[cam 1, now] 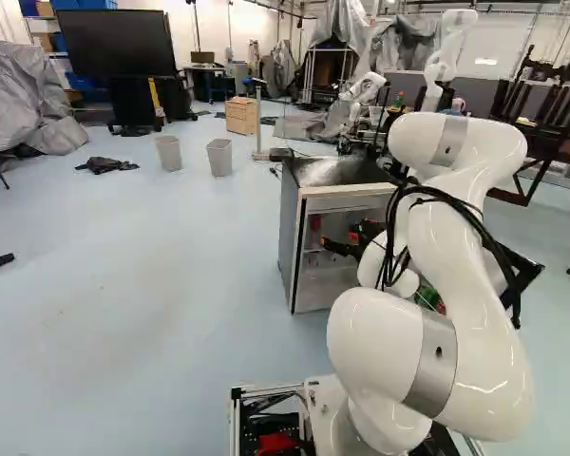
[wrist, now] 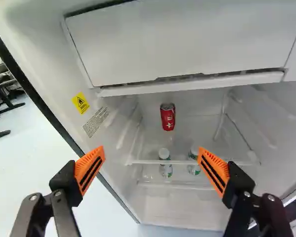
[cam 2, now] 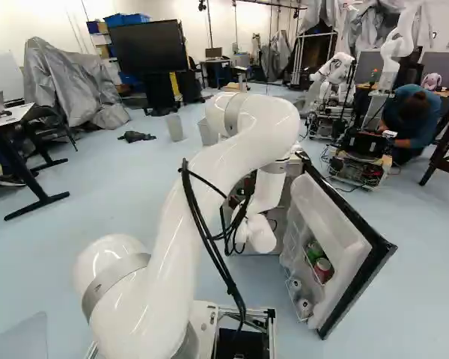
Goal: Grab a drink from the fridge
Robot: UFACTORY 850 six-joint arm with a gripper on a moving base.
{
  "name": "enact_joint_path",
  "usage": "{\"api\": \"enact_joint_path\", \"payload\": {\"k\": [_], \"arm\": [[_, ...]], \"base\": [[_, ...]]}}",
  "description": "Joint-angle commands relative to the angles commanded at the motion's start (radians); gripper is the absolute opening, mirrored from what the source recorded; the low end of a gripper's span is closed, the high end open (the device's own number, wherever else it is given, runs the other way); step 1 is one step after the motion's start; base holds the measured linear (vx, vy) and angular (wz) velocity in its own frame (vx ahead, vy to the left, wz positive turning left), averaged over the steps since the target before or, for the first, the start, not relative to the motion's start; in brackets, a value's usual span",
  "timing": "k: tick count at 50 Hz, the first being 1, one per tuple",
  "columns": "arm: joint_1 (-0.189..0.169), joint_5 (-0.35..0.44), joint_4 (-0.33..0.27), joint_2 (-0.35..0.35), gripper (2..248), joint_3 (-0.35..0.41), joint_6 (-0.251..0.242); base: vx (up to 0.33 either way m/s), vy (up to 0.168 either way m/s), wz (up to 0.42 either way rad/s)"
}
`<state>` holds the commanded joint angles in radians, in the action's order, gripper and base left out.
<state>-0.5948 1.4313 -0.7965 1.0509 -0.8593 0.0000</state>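
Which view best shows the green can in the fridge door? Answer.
Right base view: the green can is clear of the arm. Left base view: a green patch beside the arm. Wrist view: none of it.

A yellow warning label (wrist: 81, 102) with a flame in a triangle sits on the inner side wall of the fridge (wrist: 49, 64). Beside it, a dark print block (wrist: 95, 122) is too small to read. The red can (wrist: 167, 117) bears white markings.

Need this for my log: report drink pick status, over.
End effector open, empty. Red can upright inside fridge, ahead, ungripped. Fridge door open; nothing seen blocking the can.
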Motion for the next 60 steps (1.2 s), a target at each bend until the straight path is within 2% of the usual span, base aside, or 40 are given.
{"api": "enact_joint_path", "payload": {"k": [24, 43, 60], "arm": [[0.035, -0.034, 0.000, 0.119, 247, -0.137, 0.000], [0.061, -0.060, 0.023, 0.213, 247, -0.250, 0.000], [0.085, -0.080, 0.048, 0.250, 247, -0.319, 0.000]], "base": [[0.000, 0.000, 0.000], [0.000, 0.000, 0.000], [0.000, 0.000, 0.000]]}}
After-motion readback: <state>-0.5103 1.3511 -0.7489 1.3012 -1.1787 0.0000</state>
